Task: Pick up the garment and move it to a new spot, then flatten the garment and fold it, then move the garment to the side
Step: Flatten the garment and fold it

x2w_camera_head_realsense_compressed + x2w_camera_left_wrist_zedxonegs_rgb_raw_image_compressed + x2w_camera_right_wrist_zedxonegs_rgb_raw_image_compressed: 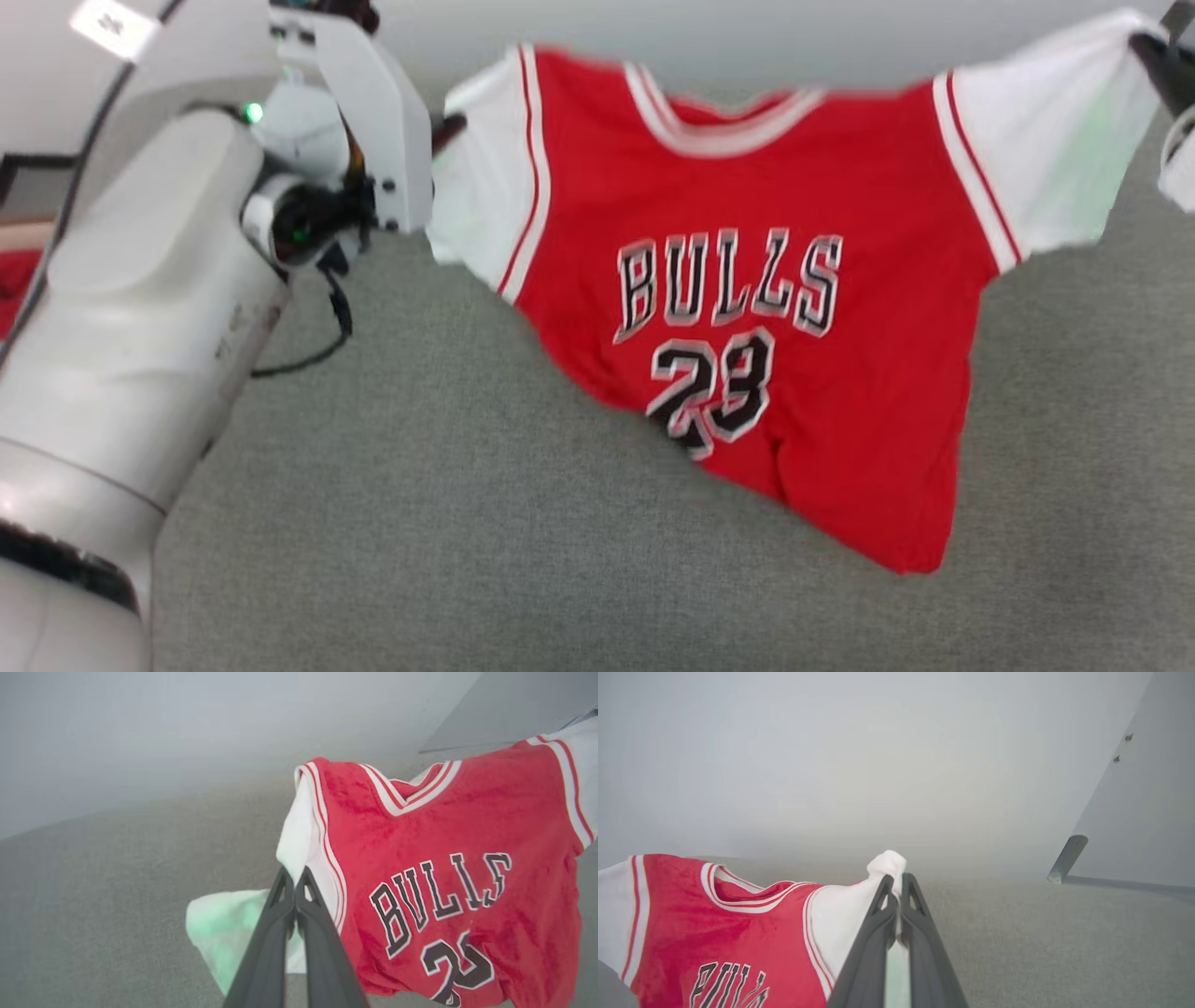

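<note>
Left wrist view: left tool pinches garment sleeve.

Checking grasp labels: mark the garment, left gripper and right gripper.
garment [747,187], head view, red chest above the letters.
left gripper [294,879], left wrist view, between jaw tips at sleeve.
right gripper [897,882], right wrist view, between jaw tips at sleeve.

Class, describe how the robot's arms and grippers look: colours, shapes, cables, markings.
The left arm has rounded pale-grey casing, a green light and a looping black cable. The left gripper and right gripper each have two long, tapering dark-grey fingers with triangular cut-outs near the tips.
</note>
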Available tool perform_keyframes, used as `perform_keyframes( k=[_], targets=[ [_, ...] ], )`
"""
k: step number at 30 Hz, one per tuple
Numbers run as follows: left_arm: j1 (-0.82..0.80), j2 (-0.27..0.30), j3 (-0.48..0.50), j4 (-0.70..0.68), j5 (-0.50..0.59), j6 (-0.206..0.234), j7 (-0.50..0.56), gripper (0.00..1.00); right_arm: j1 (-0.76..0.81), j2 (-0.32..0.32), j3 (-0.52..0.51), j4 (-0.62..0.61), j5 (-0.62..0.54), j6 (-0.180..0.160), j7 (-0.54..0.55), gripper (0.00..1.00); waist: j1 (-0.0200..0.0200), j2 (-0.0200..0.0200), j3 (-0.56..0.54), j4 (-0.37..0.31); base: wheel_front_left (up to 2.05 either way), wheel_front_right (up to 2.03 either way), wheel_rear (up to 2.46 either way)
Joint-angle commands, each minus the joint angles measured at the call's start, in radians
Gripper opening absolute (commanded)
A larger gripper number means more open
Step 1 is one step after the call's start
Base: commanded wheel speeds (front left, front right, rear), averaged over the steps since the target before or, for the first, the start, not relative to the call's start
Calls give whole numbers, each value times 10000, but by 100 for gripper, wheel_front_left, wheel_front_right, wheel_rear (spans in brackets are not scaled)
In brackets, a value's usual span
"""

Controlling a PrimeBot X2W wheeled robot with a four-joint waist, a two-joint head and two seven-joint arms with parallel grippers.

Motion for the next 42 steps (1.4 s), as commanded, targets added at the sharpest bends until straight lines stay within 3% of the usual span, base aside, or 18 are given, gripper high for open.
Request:
perform_keyframes(
  k=[1, 14, 23, 32, 42],
  targets=[
    [-175, 4, 47, 37, -1, 23, -87, 0, -189, -7, 65, -28, -96, 4, -147, 0, 0, 0, -484, -139, 0, 0, 0],
    [-2014, -107, 39, 745, 268, 23, -1017, 0, -2426, 47, 1222, 680, -877, 4, -2274, 0, 0, 0, -1534, -211, 0, 0, 0],
    [-3047, -27, 268, 1418, 349, 23, -1797, 0, -3397, -56, 1713, 1368, -1108, 2, -3483, 0, 0, 0, -1632, -197, 0, 0, 0],
    [-4161, -54, 545, 1898, 508, 35, -2757, 0, -4532, -239, 1955, 1931, -1403, 2, -4500, 0, 0, 0, -559, -186, 0, 0, 0],
    [-5761, -158, 750, 2127, 862, 55, -3943, 0, -6360, -85, 2078, 2739, -2399, 2, -6226, 0, 0, 0, 1818, -332, 0, 0, 0]
  ],
)
